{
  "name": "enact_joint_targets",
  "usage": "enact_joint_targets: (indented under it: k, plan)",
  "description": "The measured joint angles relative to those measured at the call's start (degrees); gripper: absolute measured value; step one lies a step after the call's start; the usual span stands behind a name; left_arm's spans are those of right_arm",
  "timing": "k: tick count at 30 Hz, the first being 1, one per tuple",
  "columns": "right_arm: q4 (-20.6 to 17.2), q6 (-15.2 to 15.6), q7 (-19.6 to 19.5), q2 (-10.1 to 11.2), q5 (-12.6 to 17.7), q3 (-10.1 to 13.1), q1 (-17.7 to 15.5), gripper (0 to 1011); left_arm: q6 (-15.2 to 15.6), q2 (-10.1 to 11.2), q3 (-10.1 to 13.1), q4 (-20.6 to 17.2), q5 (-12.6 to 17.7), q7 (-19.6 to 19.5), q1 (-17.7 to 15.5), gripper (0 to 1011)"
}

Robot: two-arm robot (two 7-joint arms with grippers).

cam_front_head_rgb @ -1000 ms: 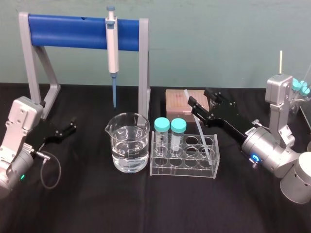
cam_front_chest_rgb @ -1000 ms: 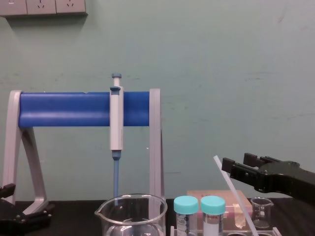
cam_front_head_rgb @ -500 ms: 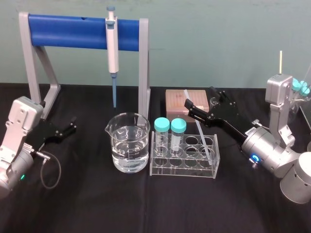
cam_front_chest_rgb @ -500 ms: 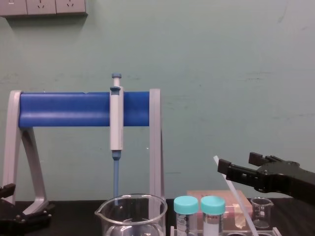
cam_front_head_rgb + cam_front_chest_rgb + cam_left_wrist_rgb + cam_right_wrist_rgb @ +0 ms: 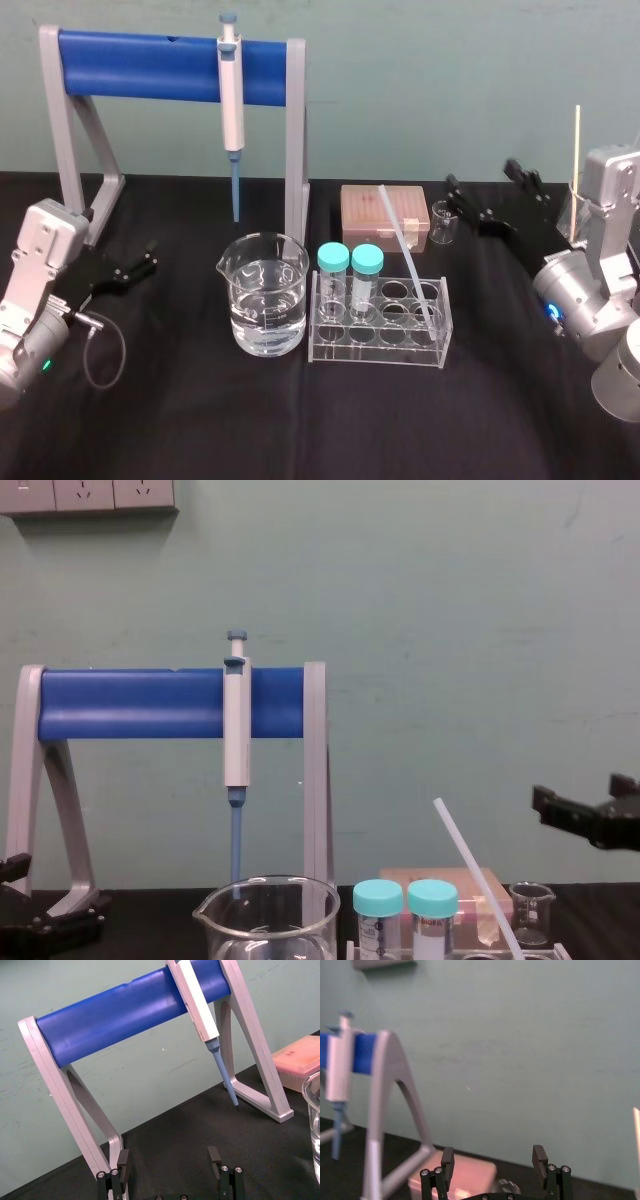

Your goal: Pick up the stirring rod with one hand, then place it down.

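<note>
Left of the right tool (image 5: 479,173), stirring rod (image 5: 407,253) leans.

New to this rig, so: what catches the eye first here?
A blue-barred stand at back left holds a hanging pipette, a water-filled beaker in front. The stirring rod leans in the tube rack at centre; the right gripper hangs open to its right, the left gripper parked far left.

Pipette stand (image 5: 170,65) upper left; large beaker (image 5: 265,295) centre; test-tube rack (image 5: 400,346) right of it, stirring rod (image 5: 406,250) leaning inside; tip box (image 5: 385,215) behind.
</note>
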Motion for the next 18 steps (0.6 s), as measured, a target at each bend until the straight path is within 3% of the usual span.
enact_joint_targets:
  k: [10, 18]
  plan:
    - [2.1, 3.0, -2.2, 0.0, -3.6, 0.6, -0.6, 1003, 0.0, 0.0, 0.0, 0.0, 0.0, 0.0, 0.0, 1000]
    - [2.0, 2.9, -2.2, -0.1, -3.5, 0.6, -0.6, 1003, 0.0, 0.0, 0.0, 0.0, 0.0, 0.0, 0.0, 1000]
